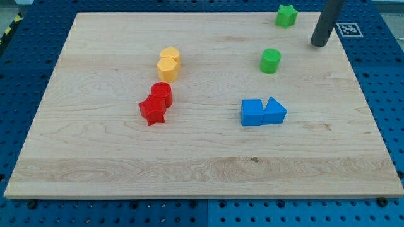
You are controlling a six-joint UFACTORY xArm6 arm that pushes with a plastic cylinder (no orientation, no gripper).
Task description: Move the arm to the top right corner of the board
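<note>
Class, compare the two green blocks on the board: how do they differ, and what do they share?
The green star block has a pointed outline; the green cylinder is round. The star sits nearer the view's top edge, left of my tip; the cylinder lies lower, below-left of it. Both are green, and neither touches another block.

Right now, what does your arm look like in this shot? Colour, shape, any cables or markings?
Only the rod shows: a straight, smooth, dark grey cylinder entering from the view's top edge, ending in my tip, blunt and round. No cables, labels or markings visible on it; nothing else of the arm shows. My tip sits near the board's top right corner, to the view's right of the green star-like block.
</note>
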